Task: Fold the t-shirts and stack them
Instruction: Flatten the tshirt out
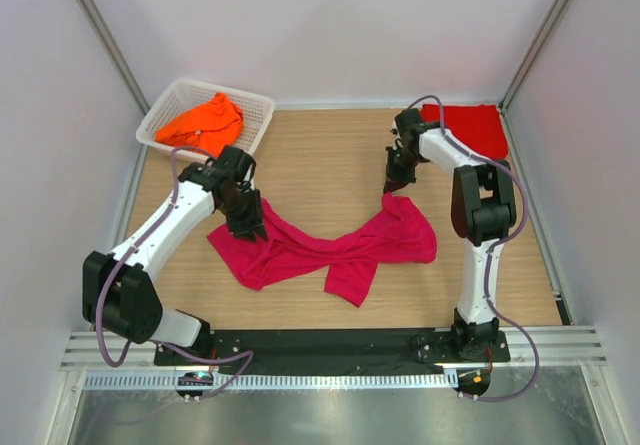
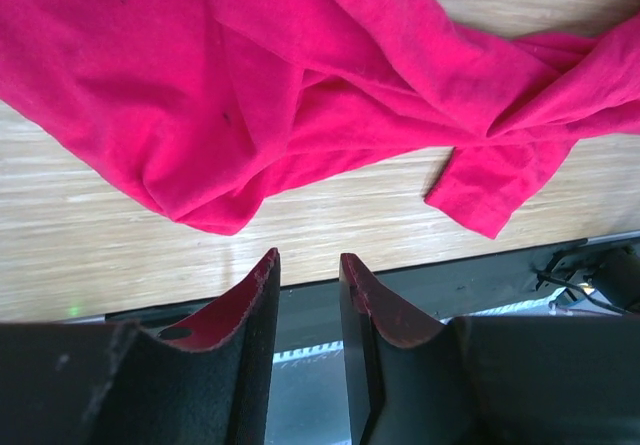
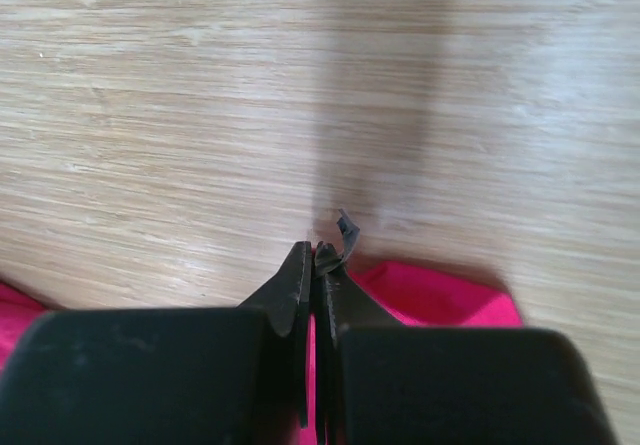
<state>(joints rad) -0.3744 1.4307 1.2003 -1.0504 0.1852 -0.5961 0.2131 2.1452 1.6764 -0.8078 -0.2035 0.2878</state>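
So our right gripper (image 3: 315,255) is pinched shut on a far corner of the pink shirt (image 1: 330,250), bunched mid table (image 1: 330,155). Our left gripper (image 2: 308,265) hovers over it, narrowly parted, empty. We'd grab the opposite corner, then pull evenly to flatten it.

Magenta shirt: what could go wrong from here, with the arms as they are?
1. The right gripper pinches only a small edge of the magenta shirt; it may slip out when pulled.
2. The left gripper is open, holding nothing, so a one-sided pull may drag the twisted shirt rather than spread it.
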